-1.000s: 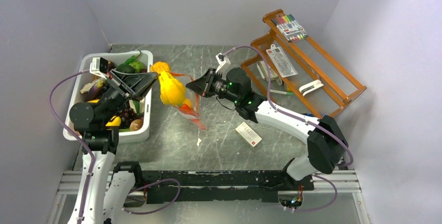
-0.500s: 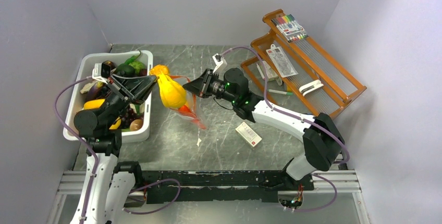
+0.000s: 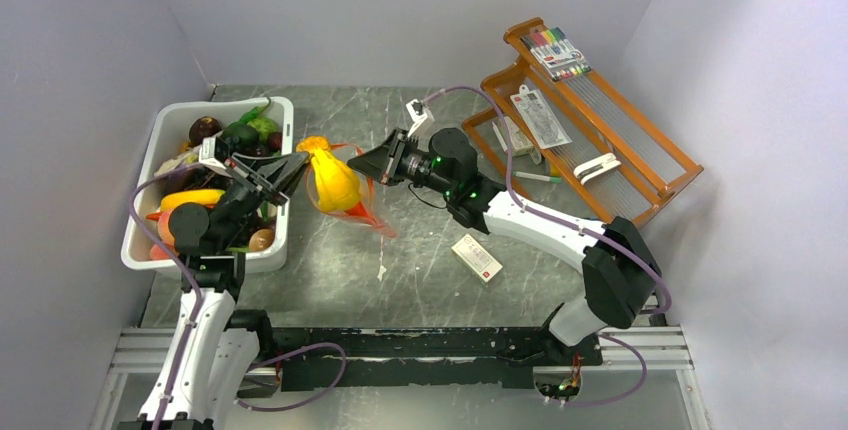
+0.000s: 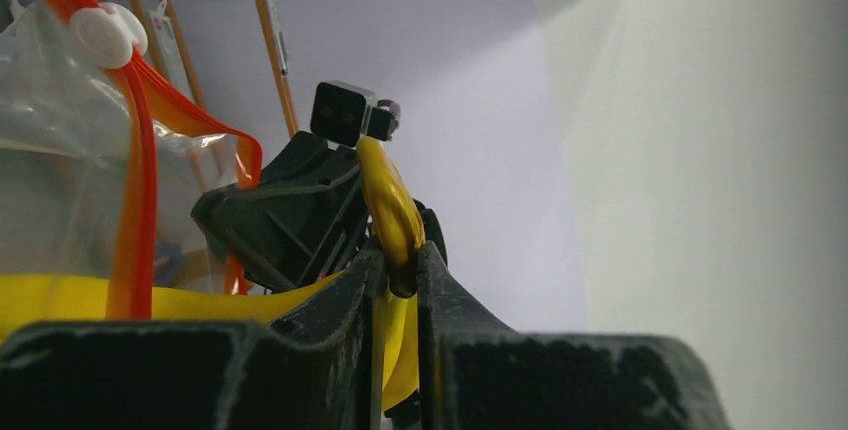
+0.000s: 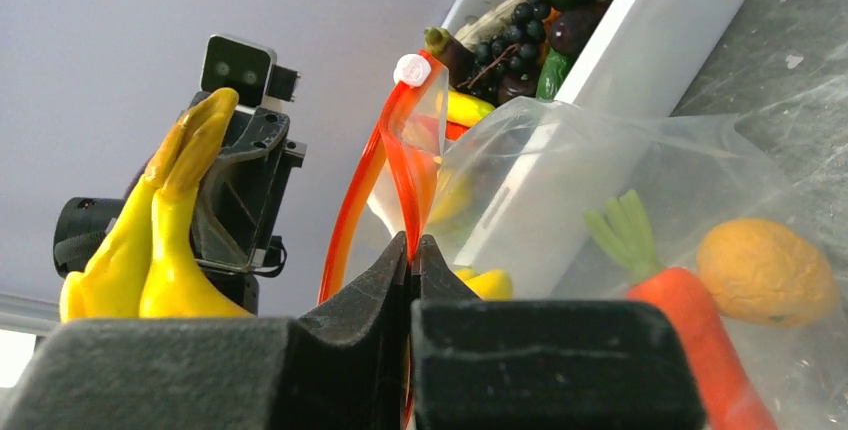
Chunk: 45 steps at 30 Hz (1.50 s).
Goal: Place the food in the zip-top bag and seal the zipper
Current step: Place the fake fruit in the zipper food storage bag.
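- Left gripper (image 4: 396,262): we find the jaws clamped on the stem end of the banana (image 4: 388,200).
- Right gripper (image 5: 412,247): the jaws are pressed together on the mouth edge of the bag (image 5: 620,180), at the zipper (image 5: 352,210).
- The banana hangs off the table (image 3: 420,280) between the two grippers. Its lower end is at the bag's mouth, and we cannot tell whether it is inside.
- The zipper is unsealed. Its two red strips stand apart in a loop, with a white slider (image 5: 411,69) at the upper end.
- The bag is lifted at the mouth and its lower part trails down to the table. We see a carrot (image 5: 690,325) and a peach (image 5: 765,270) inside it.
- The tub (image 3: 228,104) stands just beside the left gripper. It holds grapes (image 5: 500,50) and other food.
- A box (image 3: 476,257) lies on the table near the right arm.
- A rack (image 3: 640,165) stands at the far right, with markers (image 3: 555,52) on its far end.
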Each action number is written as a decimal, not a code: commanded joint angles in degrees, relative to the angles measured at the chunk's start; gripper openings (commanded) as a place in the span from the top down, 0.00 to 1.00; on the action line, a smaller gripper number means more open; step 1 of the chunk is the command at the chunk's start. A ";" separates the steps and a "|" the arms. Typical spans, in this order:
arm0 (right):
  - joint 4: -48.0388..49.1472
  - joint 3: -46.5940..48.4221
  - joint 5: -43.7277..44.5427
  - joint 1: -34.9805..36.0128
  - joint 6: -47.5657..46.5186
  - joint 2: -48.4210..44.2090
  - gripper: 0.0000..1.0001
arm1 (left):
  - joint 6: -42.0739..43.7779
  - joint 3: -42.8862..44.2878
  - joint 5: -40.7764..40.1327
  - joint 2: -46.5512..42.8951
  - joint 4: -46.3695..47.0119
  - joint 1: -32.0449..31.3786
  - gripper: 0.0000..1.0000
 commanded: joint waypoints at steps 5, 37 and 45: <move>1.70 1.67 -0.28 0.17 -0.06 -1.62 1.00 | 15.54 4.95 -2.97 -1.60 -7.19 -0.23 0.93; -1.63 4.26 -0.51 0.18 -2.70 -0.90 1.00 | 71.39 11.17 7.20 -0.68 -23.49 -0.23 0.93; -4.73 5.09 1.43 0.17 -6.25 -1.18 1.00 | 72.23 13.28 6.49 0.54 -27.64 -0.28 0.33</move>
